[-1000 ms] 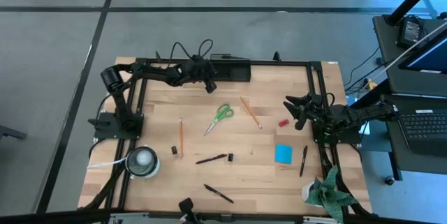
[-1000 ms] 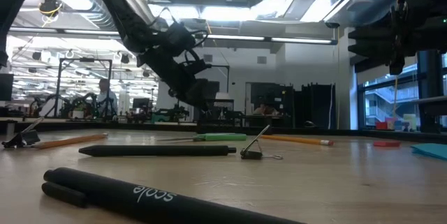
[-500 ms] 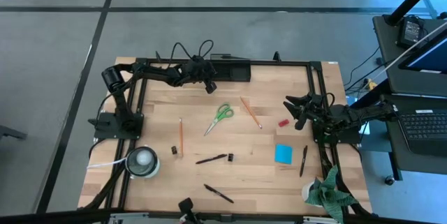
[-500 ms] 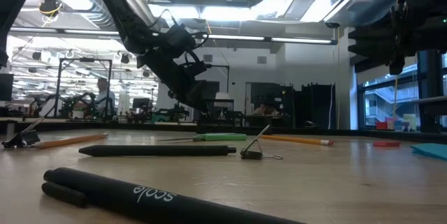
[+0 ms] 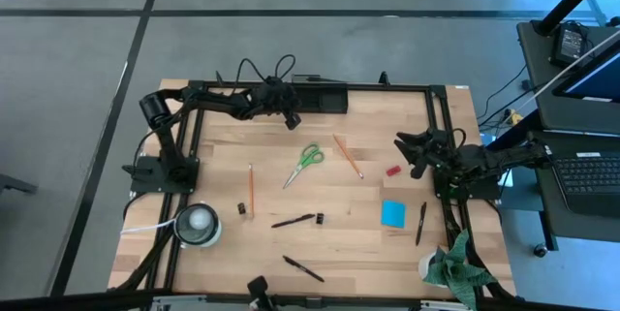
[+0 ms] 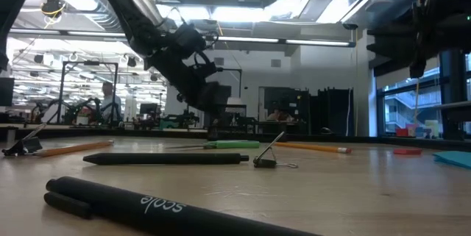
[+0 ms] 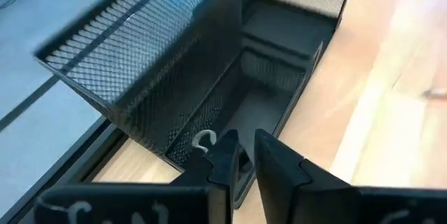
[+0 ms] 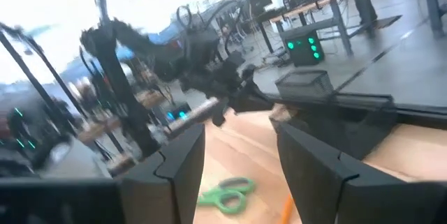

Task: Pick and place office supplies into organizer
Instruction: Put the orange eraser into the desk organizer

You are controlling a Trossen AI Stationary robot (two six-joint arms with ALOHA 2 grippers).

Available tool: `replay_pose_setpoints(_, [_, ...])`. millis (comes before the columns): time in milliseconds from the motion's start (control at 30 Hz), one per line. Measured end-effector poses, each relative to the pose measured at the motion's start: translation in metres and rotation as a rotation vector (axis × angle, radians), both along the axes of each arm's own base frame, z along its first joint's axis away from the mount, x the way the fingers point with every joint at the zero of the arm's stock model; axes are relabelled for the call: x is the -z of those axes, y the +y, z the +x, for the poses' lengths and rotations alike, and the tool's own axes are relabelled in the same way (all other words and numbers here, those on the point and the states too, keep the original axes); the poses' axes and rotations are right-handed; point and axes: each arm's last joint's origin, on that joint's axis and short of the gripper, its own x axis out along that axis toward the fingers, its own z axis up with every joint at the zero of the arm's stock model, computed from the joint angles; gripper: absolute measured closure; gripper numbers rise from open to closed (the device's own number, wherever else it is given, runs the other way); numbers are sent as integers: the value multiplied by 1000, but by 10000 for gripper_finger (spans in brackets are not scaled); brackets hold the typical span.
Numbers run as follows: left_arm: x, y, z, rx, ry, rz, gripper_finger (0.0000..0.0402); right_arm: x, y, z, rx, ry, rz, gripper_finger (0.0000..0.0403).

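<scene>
Scissors (image 5: 304, 163) lie mid-table, their long axis slanting from the green handles at the far end toward the near left. They sit just nearward of the left gripper (image 5: 292, 120), the nearer arm, whose fingers stand slightly parted and hold nothing over the organizer (image 5: 321, 99) at the far edge. The right gripper (image 5: 408, 152) waits open and empty at the right side.

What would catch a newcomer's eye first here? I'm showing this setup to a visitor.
Likely the left gripper poised by the black organizer at the table's far edge, a small clip below its fingers. Then the green-handled scissors mid-table and the blue note pad nearer the waiting right gripper.
</scene>
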Motion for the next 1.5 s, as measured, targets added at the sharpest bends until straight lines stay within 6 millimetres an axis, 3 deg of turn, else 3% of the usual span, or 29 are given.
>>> replay_pose_setpoints(267, [-44,-13,-4,160,-237,-135,356,-41,1,0,-2,93,-230,221])
replay_pose_setpoints(467, [-65,-23,-12,274,-295,-204,358,-82,6,22,-15,358,-401,221])
replay_pose_setpoints(667, [-66,-33,-25,273,-181,-301,358,-115,14,58,-72,673,-426,221])
replay_pose_setpoints(800, [-59,-37,-33,251,-92,-376,358,-139,20,78,-131,693,-342,221])
replay_pose_setpoints(933, [-56,-39,-36,236,-51,-403,358,-160,26,86,-295,765,-379,221])
replay_pose_setpoints(1100, [-56,-41,-35,252,-41,-391,358,-155,28,93,-339,1009,-380,221])
replay_pose_setpoints(1367, [-56,-49,-30,303,-26,-367,358,-103,31,109,-406,1508,-383,221])
replay_pose_setpoints(1500, [-56,-53,-28,320,-22,-365,358,-88,34,119,-443,1616,-377,221])
